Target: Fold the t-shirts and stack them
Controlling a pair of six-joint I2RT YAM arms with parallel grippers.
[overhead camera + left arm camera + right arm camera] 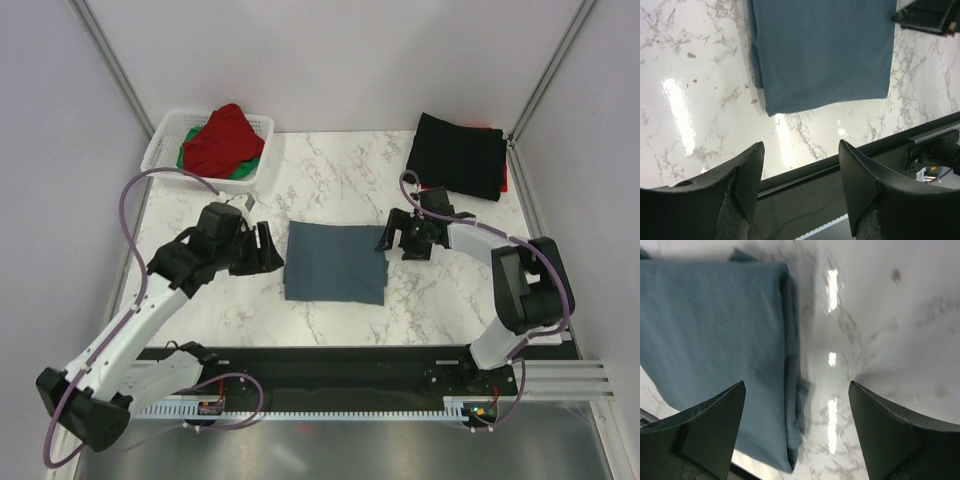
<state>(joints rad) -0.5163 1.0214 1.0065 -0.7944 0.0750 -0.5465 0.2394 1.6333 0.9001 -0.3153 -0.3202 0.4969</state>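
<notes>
The blue-grey t-shirt [334, 262] lies folded into a neat rectangle in the middle of the table [340, 160], flat on the marble, between your two grippers. The left gripper [268, 250] stands open just beside its left edge and holds nothing. The right gripper [390, 243] is also open and empty, just beside its right edge.

At the far right corner lies a folded black t-shirt [458, 155] with a thin red edge under it; I judge this is the stack. In the basket [165, 135] at the far left, a red t-shirt [222, 138] and a green t-shirt [245, 168] lie crumpled.

So this fold looks done, while the move to the stack and two more shirts remain. You have bare marble between the shirt and the stack, but the stack sits near the right wall and the table edge.
</notes>
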